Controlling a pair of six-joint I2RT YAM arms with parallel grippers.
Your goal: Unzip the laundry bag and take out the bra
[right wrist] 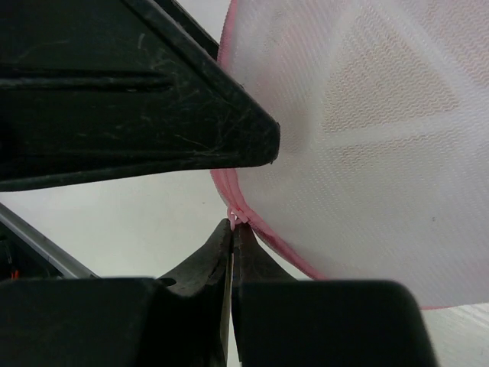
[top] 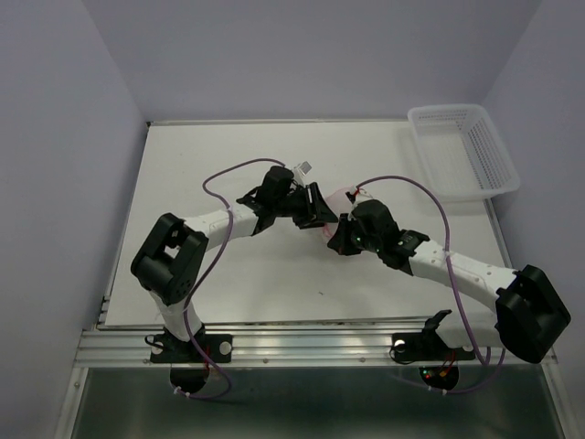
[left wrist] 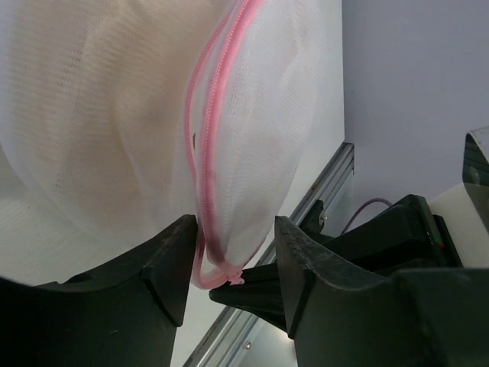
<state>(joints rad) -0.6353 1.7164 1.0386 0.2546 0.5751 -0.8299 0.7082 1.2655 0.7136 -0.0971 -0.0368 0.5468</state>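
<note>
Top external view had the left gripper (top: 309,206) and the right gripper (top: 340,236) meeting nose to nose over the middle of the table (top: 228,283). The laundry bag (top: 340,195) was held up between them and largely hidden, and the white basket (top: 466,151) sat well apart at the far right corner.

On the left, the jaws stood partly apart, straddling the bag's pink zipper seam (left wrist: 210,153) at its lower edge. One side touched the seam, but nothing looked clamped. Through the mesh a tan shape, the bra (left wrist: 99,130), sat inside, and the zipper appeared closed.

On the right, the jaws were pressed together on the zipper pull (right wrist: 234,219).

The step in hand looked like the unzip. The left jaws needed to pinch the trim just beside the pull, catching seam rather than loose mesh. The right could then draw the pull along the curve against a firm anchor without twisting the pouch.
</note>
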